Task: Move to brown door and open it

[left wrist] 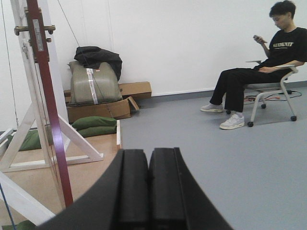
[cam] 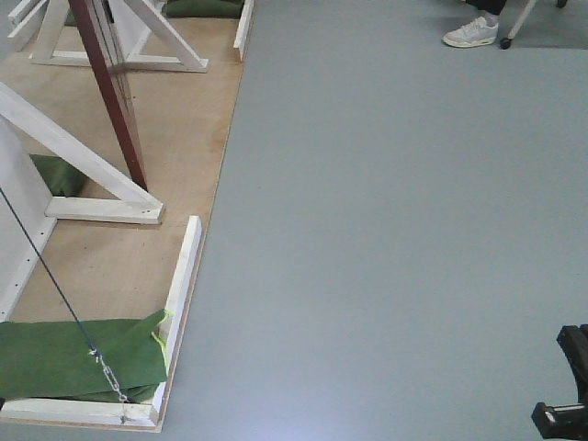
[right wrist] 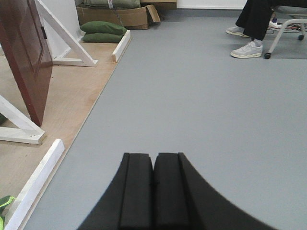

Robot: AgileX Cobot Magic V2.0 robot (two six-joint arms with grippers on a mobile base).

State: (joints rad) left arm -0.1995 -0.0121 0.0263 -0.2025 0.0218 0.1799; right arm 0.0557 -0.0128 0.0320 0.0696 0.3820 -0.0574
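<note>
Brown door [cam: 110,92] stands upright in a white timber frame [cam: 87,154] on a plywood base [cam: 175,119]. Front view catches it edge-on, at upper left. Right wrist view shows its dark panelled face [right wrist: 24,48], angled towards the lens.

Lever handle [left wrist: 37,32] with a metal latch plate sits high on the door's edge in the left wrist view, with levers sticking out to both sides.

Left hand [left wrist: 148,155]: the two black fingers are pressed flat together with nothing between them. It sits low and to the right of the door, well apart from it and touching nothing.

Right hand [right wrist: 153,160]: fingers also together, nothing gripped. It is over the grey floor [right wrist: 201,96], right of the door and clear of the base's edge.

Green sandbags [cam: 73,354] lie on the base on the near side of the door, against the white border rail. More of them [left wrist: 93,125] lie beyond the door, in front of cardboard boxes [left wrist: 110,103].

A thin dark wire ending in a short chain [cam: 108,377] runs down across the near sandbag.

Seated person [left wrist: 268,57] in black, on a wheeled chair, is far right of the door and well away across the floor.
</note>
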